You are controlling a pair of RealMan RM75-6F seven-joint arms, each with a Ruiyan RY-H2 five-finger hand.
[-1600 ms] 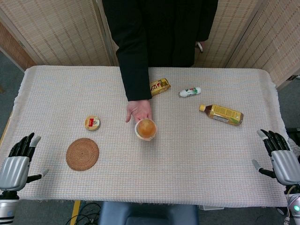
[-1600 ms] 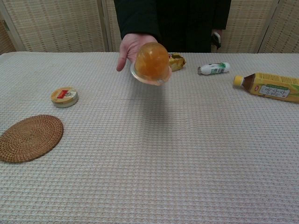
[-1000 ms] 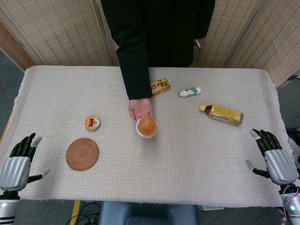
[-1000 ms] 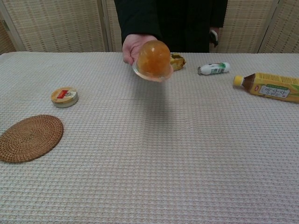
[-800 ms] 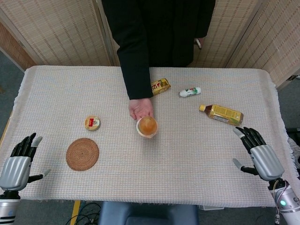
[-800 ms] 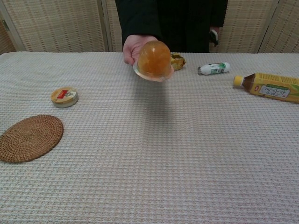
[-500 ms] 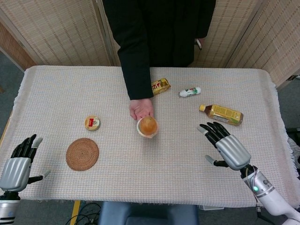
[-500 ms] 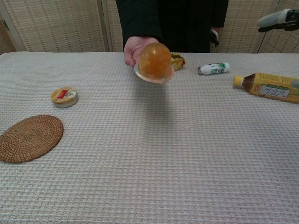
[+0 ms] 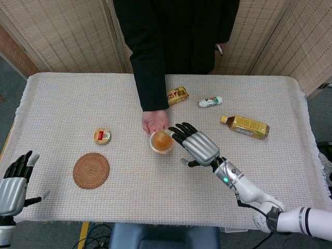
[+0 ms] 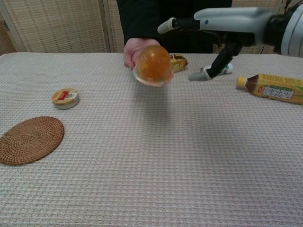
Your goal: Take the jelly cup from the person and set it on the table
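The person's hand (image 9: pixel 155 121) holds an orange jelly cup (image 9: pixel 162 141) (image 10: pixel 154 65) above the middle of the table. My right hand (image 9: pixel 197 146) (image 10: pixel 222 28) hangs just to the right of the cup, fingers spread and pointing at it, holding nothing; whether a fingertip touches the cup I cannot tell. My left hand (image 9: pixel 12 188) is at the table's front left corner, fingers apart, empty, and does not show in the chest view.
A woven coaster (image 9: pixel 91 170) and a small round tin (image 9: pixel 102 136) lie at the left. At the back right lie a gold snack packet (image 9: pixel 177 95), a small white bottle (image 9: pixel 210 101) and a yellow tea bottle (image 9: pixel 245 126). The person (image 9: pixel 171 36) stands at the far edge.
My right hand has swept from the table's right edge leftward to beside the jelly cup. The left hand has barely moved. The cup has stayed in the person's hand.
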